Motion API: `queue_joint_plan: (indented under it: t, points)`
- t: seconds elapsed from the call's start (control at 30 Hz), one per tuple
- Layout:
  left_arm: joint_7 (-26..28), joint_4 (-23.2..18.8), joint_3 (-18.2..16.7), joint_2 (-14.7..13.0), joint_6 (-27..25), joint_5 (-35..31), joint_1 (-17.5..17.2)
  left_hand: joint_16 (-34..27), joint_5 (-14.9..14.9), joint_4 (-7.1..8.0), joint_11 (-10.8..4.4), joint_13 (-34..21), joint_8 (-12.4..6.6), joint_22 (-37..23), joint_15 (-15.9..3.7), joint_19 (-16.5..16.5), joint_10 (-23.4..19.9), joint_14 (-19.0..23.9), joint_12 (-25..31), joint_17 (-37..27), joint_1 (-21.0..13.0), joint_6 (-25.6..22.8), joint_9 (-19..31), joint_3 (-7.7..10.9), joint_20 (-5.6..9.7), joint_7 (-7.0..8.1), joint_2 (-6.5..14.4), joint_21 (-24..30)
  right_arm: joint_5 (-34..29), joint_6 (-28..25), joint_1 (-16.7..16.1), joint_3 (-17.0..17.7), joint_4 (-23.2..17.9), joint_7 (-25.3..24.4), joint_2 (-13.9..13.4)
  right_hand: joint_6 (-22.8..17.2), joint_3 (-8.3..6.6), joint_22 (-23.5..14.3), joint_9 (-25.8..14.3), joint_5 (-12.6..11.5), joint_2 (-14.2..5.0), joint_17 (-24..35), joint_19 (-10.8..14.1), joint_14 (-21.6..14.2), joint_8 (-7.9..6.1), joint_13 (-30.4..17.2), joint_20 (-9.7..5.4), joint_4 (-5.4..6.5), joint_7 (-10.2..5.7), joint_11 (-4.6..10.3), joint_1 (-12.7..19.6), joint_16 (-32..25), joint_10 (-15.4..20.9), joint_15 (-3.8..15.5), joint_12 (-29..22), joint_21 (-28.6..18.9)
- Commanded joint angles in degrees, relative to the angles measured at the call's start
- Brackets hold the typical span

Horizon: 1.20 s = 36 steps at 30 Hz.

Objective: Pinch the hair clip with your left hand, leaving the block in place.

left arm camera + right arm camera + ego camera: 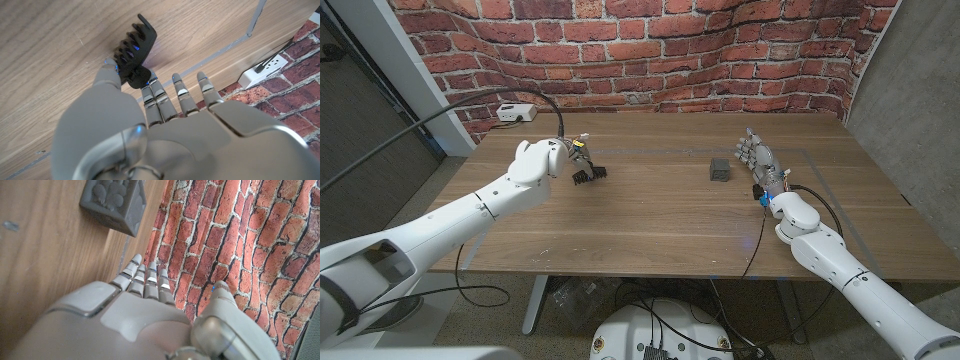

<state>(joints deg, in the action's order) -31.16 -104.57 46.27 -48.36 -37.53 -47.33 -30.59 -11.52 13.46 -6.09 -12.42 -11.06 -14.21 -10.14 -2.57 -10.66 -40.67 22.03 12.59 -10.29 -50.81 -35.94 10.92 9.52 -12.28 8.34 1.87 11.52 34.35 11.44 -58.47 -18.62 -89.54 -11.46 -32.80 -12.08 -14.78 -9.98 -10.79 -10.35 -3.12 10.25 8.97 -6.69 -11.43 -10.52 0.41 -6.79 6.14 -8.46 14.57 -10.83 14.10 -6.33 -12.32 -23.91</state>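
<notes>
Fingers (pixel 150 95) of the left hand (pixel 542 160) are closed in a pinch on the black hair clip (pixel 134 50): the thumb presses one side of its hinge end and a finger meets it from the other, while the remaining fingers reach straight out past it. From the head view the hair clip (pixel 587 172) hangs at the fingertips, its toothed end down at the wooden surface (pixel 650 215); whether it touches the wood I cannot tell. It is a dark plastic claw with a row of curved teeth, matte, with a small glint of blue light between them.

Well to the right of the hair clip, the grey block (pixel 720 170) sits alone on the surface, a small cube with a raised, lumpy pattern on its face (pixel 114 202) and softly rounded edges. Just beyond the block, the right hand (pixel 760 165) stands with its fingers (pixel 142 277) straight and close together, holding nothing and not touching the block.

Both hands are smooth grey shells with jointed metal-banded fingers. The surface is warm brown wood grain with a thin pale line marked across it. Beyond the hair clip, a white power strip (pixel 515 113) lies at the foot of the rough red brick wall (pixel 650 50).
</notes>
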Motion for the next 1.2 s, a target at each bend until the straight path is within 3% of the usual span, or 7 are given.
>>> queue_joint_plan:
  t: [0.03,0.4,1.2]
  points:
    - [1.0,-0.1,0.2,0.2,-0.5,1.0,0.0,-0.4,-0.3,-0.08,0.03,-0.1,-0.56,0.0,-5.56,-0.8,-1.5,1.1,0.3,0.0,-0.4,-1.3,0.1,0.59,0.03,-0.11,1.0,0.4,0.3,0.0,-0.2,0.3,-0.1,0.2,-0.3,-0.5,-0.09,-0.3,-0.1,0.3,0.05,0.2,0.7,-0.6,0.09,-0.1,-0.04,-0.28,0.08,0.11,0.5,-0.1,0.4,0.03,-0.2,0.4]
    - [2.8,-0.6,-0.2,0.0,-1.2,2.1,-0.5,-0.2,-0.8,-0.9,-0.06,-0.1,-1.08,0.0,-6.78,-2.8,-5.5,3.4,0.2,0.1,-3.3,-5.2,0.0,2.55,0.08,0.05,3.5,0.5,0.5,-0.1,-0.2,0.2,0.0,0.4,-0.4,-0.5,-0.09,-0.3,-0.1,0.3,0.02,0.2,0.8,-0.6,0.09,-0.1,0.01,-0.3,0.21,0.18,0.5,0.0,0.5,-0.07,-0.2,0.5]
    - [6.6,-3.2,-2.3,-2.0,-0.4,5.1,-1.8,0.0,-1.6,-1.22,-0.04,0.0,-0.86,0.0,-7.08,-4.3,-7.4,5.1,-0.3,0.2,-4.7,-7.3,-0.1,3.62,0.08,-0.28,4.4,0.4,0.3,0.5,-0.4,0.4,-0.2,0.0,-0.1,-0.5,-0.06,-0.3,-0.1,0.3,-0.03,0.2,0.9,-0.7,0.13,-0.1,0.06,-0.32,0.22,0.07,0.5,0.0,0.6,-0.12,-0.2,0.9]
